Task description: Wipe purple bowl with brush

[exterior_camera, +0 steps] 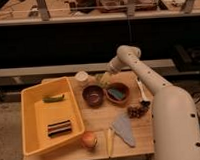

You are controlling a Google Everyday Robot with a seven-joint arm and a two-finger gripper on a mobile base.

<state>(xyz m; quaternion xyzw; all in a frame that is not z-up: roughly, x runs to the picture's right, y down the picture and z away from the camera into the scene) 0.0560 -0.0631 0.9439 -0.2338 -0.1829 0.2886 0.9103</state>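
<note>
The purple bowl (93, 95) stands upright near the middle of the wooden table (97, 119), its inside lighter and pinkish. The brush (142, 91) lies near the table's right edge, pale handle pointing to the back and dark bristle head to the front, beside the arm. My gripper (104, 77) hangs at the back of the table, just behind and between the purple bowl and the orange-brown bowl (117, 92), above the tabletop. It is apart from the brush and holds nothing that I can make out.
A large yellow bin (32, 117) fills the left side, with a green item (53, 98) and a dark striped item (59, 128). A white cup (82, 77), dark cluster (137, 111), grey-blue cloth (124, 129), round fruit (88, 140) and pale yellow stick (109, 141) lie around.
</note>
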